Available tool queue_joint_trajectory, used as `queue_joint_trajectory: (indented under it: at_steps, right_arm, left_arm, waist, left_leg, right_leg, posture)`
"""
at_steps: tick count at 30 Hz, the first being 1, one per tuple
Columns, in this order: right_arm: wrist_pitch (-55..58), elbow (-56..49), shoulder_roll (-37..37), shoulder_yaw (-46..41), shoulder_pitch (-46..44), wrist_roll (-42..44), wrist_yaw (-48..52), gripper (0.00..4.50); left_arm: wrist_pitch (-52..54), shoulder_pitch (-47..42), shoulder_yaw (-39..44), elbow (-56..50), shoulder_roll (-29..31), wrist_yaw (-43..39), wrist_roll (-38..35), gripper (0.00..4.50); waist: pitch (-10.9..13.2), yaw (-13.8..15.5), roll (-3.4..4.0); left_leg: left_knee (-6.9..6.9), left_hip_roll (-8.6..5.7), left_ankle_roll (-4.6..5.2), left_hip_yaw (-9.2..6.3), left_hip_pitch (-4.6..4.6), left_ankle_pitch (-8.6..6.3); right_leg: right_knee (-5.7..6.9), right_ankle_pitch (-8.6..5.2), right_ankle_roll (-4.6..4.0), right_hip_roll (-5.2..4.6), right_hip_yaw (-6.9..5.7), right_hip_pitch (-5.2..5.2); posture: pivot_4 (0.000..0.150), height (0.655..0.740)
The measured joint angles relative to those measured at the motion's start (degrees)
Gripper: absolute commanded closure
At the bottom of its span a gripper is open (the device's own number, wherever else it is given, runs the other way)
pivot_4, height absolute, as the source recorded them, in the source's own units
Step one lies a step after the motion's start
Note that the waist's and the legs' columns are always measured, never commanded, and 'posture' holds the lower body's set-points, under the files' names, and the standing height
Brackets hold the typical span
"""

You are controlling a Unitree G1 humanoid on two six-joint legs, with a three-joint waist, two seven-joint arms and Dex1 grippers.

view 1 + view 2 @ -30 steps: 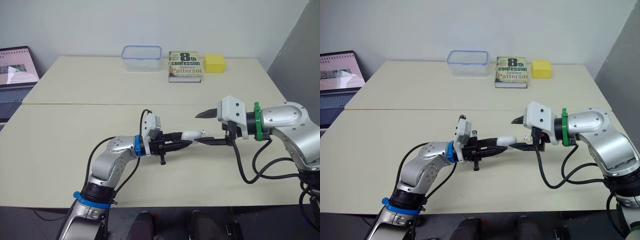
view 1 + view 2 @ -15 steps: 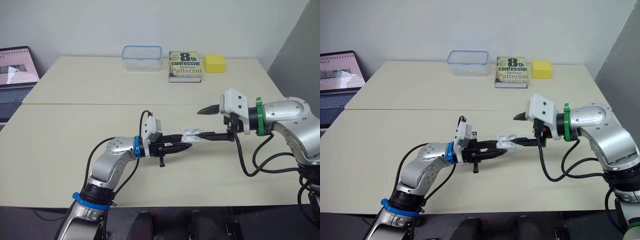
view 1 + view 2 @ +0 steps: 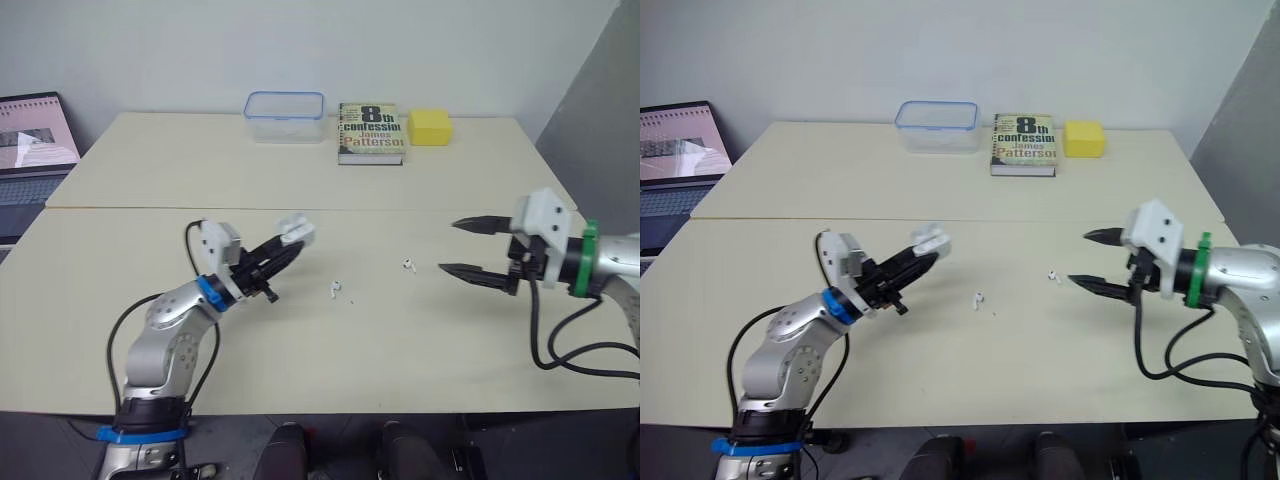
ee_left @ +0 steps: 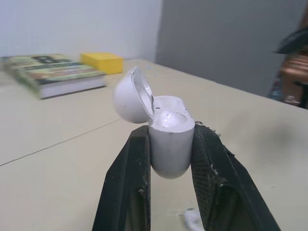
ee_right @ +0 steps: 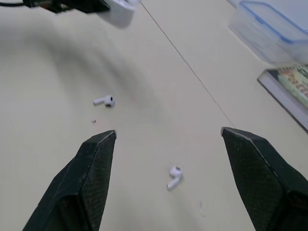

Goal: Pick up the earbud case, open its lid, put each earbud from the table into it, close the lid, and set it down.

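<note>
Left gripper (image 3: pixel 275 255): pinching earbud case (image 3: pixel 297 232), lid open.
Right gripper (image 3: pixel 449 246): spread.
Nearer earbud (image 3: pixel 408 265): just ahead of Right gripper.
Farther earbud (image 3: pixel 335 290): between both grippers.

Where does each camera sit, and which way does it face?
Eye views: on the head, facing down over the table; both arms show, left pincer holding the case, right pincer open.
Left wrist: along its pincer at the open case, book beyond.
Right wrist: past its pincer at two earbuds.
Shared: right wrist and eye views both show earbuds and case.
</note>
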Motion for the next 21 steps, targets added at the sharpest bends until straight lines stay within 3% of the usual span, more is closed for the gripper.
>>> queue_joint_trajectory:
  at_steps: [10, 19, 21]
  right_arm:
    - [-11.0, 6.3, -3.6, -12.2, 21.0, -3.9, 4.1, 0.86]
    - [-14.3, 11.3, -2.8, -14.1, 23.7, -4.9, 2.1, 0.86]
    - [-14.5, 12.6, -2.7, -14.2, 23.7, -4.9, 1.6, 0.48]
  left_arm:
    - [-4.7, 3.6, 2.8, -0.2, -0.2, 4.1, 0.7, 3.73]
    - [-6.1, 4.7, 2.8, -0.2, -0.3, 5.6, 1.0, 3.73]
    - [-6.1, 4.7, 2.8, -0.2, -0.3, 5.9, 1.0, 3.73]
  waist:
    - [0.0, 0.1, -0.01]
    - [0.0, 0.0, 0.00]
    - [0.0, 0.0, 0.00]
  left_leg:
    - [0.00, -0.01, 0.00, 0.06, 0.09, 0.00]
    - [-0.01, 0.00, 0.00, 0.13, 0.35, 0.00]
    - [-0.01, -0.01, 0.00, 0.13, 0.36, 0.00]
  right_leg:
    - [0.01, -0.13, 0.23, 0.00, 0.06, 0.06]
    - [-0.03, -0.14, 0.23, 0.01, 0.14, 0.35]
    - [-0.03, -0.14, 0.23, 0.01, 0.15, 0.35]
  posture:
    - [0.150, 0.7400]
    - [0.150, 0.7400]
    - [0.150, 0.7400]
